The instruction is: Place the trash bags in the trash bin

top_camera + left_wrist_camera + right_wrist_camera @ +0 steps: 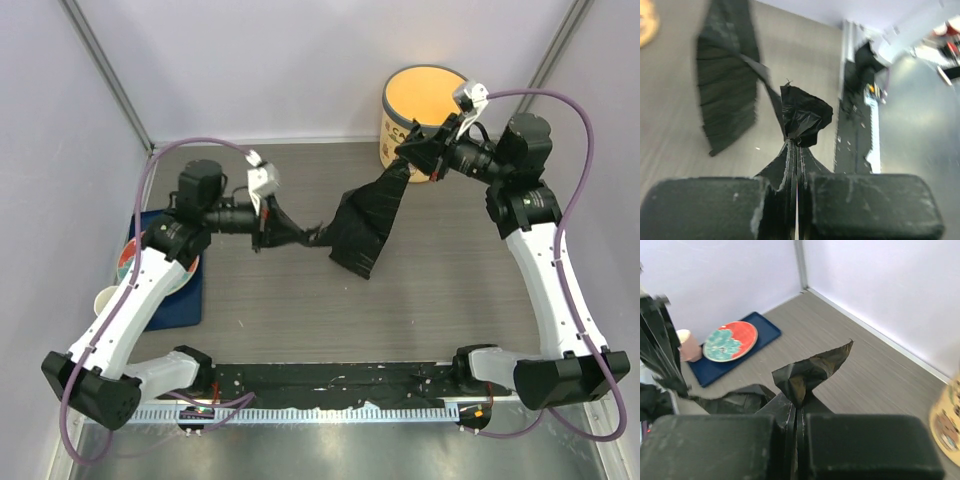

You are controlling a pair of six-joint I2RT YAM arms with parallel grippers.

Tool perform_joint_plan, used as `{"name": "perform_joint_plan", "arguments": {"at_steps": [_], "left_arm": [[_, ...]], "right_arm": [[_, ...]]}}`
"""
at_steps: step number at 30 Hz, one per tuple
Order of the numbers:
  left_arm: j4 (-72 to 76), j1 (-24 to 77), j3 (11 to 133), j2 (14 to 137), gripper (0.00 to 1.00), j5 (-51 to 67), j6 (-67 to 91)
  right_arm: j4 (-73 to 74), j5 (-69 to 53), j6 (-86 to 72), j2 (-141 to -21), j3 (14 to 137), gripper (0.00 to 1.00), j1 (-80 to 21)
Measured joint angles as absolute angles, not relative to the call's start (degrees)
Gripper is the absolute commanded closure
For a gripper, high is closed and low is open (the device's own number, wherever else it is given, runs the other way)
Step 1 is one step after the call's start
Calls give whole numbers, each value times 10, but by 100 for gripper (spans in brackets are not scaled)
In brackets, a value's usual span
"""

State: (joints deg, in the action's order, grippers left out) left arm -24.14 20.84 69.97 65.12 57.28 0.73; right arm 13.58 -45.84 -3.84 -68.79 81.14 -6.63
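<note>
While the left pincer [264, 222] clamps one end of the black trash bag [365, 225], the right pincer [413, 152] grips the other (held just beside the trash bin [391, 132]).

Two matching white-and-black arms trailing purple cables

The left arm [140, 290] and right arm [548, 262] share one build: smooth white shells on the long links, rounded black housings at the joints, and blocky black bases towards the near corners of the surface. A thin purple cable [584, 130] loops free of each arm, running up to a small white camera mount [470, 97] at the wrist. The left pincer [790, 210] and right pincer [795, 445] have thick, square, matte black fingers [705, 210], their edges scuffed with pale flecks.
</note>
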Motion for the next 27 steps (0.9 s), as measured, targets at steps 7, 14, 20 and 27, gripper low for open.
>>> {"name": "perform_joint_plan", "arguments": {"at_steps": [7, 14, 20, 27], "left_arm": [[-435, 269, 722, 655, 39, 569, -183], [-383, 229, 750, 645, 20, 525, -110], [-240, 193, 798, 689, 14, 462, 79], [-117, 263, 764, 716, 12, 424, 154]], "right_arm": [[26, -597, -129, -722, 811, 99, -80], [8, -656, -150, -721, 812, 99, -119], [67, -627, -115, -715, 814, 99, -148], [93, -470, -138, -697, 814, 99, -176]]}}
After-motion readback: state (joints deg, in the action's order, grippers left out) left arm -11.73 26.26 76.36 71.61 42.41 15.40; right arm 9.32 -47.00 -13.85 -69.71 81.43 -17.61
